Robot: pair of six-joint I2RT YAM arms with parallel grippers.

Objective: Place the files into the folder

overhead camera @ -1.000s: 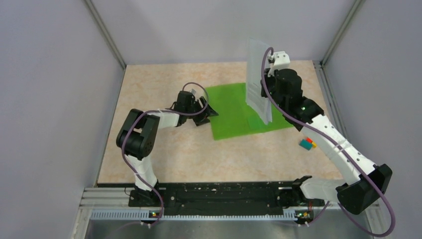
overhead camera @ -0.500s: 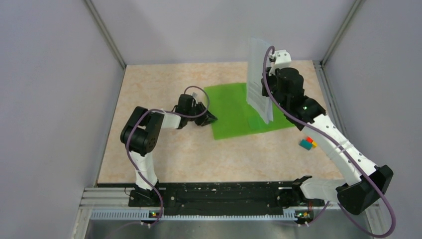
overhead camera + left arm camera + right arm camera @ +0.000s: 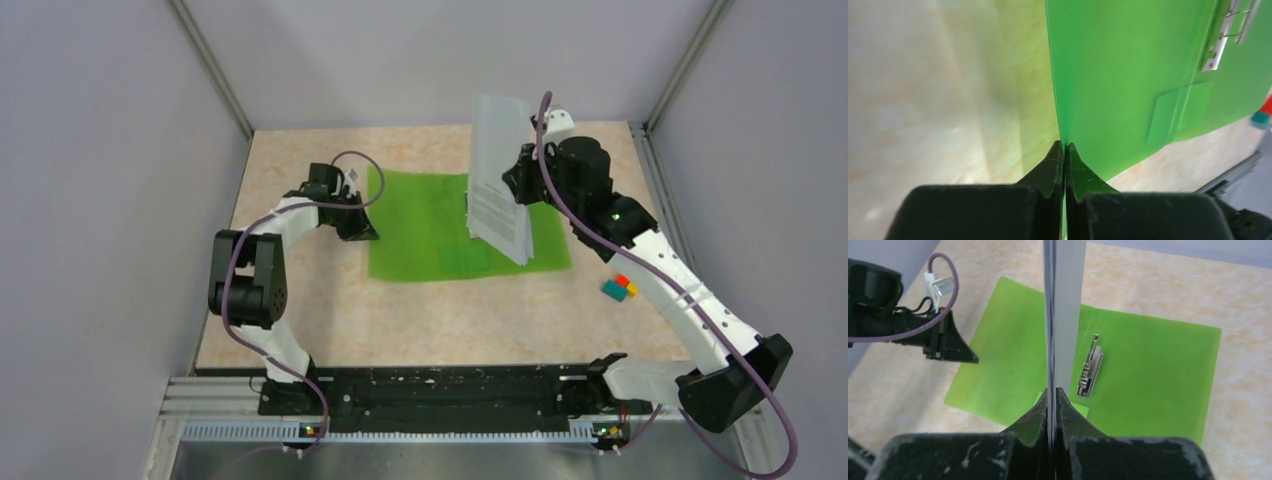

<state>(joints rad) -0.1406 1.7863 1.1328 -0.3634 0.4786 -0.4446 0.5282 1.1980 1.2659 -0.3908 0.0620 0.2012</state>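
The green folder [image 3: 425, 235] lies open on the table, its metal clip [image 3: 1090, 367] showing along the fold. My left gripper [image 3: 366, 228] is shut on the left edge of the folder's cover [image 3: 1118, 75], the thin green sheet pinched between the fingertips [image 3: 1064, 146]. My right gripper [image 3: 519, 186] is shut on the files [image 3: 497, 175], a thin stack of white printed sheets held upright over the right half of the folder. In the right wrist view the files [image 3: 1064, 315] stand edge-on between the jaws [image 3: 1052, 391], above the fold.
A small red, yellow and teal block [image 3: 619, 288] sits on the table right of the folder. Grey walls and metal posts close the table in on three sides. The arm bases stand on a black rail [image 3: 450, 395] at the near edge.
My left gripper shut on the cover's edge and drew it left, sliding the open folder along. The right arm shifted slightly left with the files still upright.
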